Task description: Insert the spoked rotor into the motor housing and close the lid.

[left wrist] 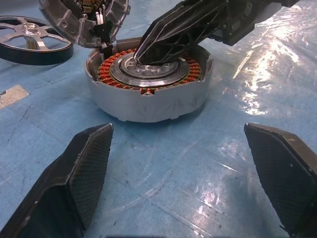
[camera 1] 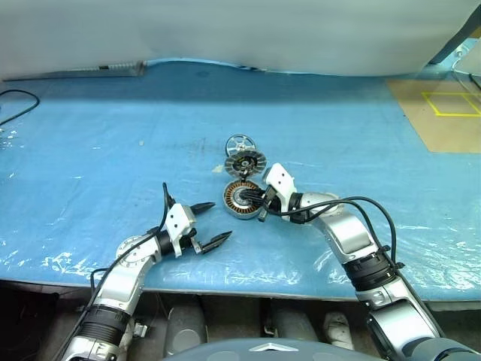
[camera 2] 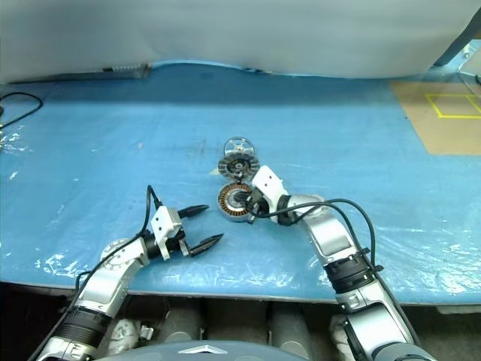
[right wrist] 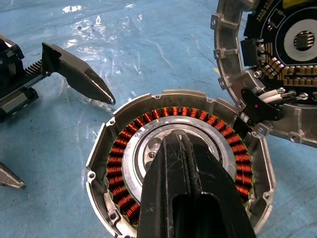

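Rotor (camera 1: 240,143) sits upper centre, beyond lid (camera 1: 245,162) and motor housing (camera 1: 242,198). Rigid, slick metal: grip its rim. Right gripper (camera 1: 259,197), closed and empty, presses the housing's hub; left gripper (camera 1: 212,224) gapes empty.

A blue plastic sheet (camera 1: 113,150) (wrinkled, shiny) lies beside a brown board (camera 1: 443,113).

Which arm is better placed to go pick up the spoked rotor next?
Left. The left gripper hangs open and empty, short of the motor housing. The right gripper is shut, tips pressed on the housing's centre. The spoked rotor lies beyond the lid, though.
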Controlling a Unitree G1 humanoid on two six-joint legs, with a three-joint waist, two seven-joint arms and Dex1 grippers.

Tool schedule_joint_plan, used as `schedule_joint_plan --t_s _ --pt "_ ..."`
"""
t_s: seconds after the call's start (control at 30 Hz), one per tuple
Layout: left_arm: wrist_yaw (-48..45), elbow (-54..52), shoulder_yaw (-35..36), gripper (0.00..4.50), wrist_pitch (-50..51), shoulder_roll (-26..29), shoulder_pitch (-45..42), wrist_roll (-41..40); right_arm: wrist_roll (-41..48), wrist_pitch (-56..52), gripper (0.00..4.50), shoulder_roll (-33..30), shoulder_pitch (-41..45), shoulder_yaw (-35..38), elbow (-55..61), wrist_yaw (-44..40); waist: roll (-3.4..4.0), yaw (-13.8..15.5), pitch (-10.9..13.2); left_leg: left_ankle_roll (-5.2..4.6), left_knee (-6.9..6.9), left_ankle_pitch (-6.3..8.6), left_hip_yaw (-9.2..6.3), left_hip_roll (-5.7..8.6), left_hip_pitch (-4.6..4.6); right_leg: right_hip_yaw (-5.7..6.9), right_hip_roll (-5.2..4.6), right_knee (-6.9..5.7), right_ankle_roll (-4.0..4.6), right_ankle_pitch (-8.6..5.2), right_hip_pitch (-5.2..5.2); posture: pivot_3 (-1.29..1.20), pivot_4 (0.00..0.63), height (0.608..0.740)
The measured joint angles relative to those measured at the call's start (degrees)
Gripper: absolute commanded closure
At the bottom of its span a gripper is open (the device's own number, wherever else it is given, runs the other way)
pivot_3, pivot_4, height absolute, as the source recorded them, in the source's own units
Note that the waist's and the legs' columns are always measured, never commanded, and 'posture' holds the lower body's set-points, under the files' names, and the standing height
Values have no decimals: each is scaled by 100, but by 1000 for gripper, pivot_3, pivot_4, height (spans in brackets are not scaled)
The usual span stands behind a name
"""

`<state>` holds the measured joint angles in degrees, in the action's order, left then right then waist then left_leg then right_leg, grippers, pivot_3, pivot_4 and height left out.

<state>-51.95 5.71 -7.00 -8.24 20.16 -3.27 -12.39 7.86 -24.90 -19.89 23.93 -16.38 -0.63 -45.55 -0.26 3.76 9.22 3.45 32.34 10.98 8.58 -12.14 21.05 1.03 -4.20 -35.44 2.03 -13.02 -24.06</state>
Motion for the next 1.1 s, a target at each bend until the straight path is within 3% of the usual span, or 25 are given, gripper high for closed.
schedule_joint_plan --t_s 0.7,1.1 --pt "28 35 -1 0 -14 -33 0 5 -567 -208 4485 -396 267 -285 182 148 0 15 0 0 4 0 0 2 -10 -2 -1 -5 0 0 9 0 150 740" --pt "129 39 68 0 16 -50 -47 -48 169 -476 4485 -386 -7 206 500 -209 0 12 0 0 3 0 0 1 -5 -1 0 -5 0 0 5 0 150 740"
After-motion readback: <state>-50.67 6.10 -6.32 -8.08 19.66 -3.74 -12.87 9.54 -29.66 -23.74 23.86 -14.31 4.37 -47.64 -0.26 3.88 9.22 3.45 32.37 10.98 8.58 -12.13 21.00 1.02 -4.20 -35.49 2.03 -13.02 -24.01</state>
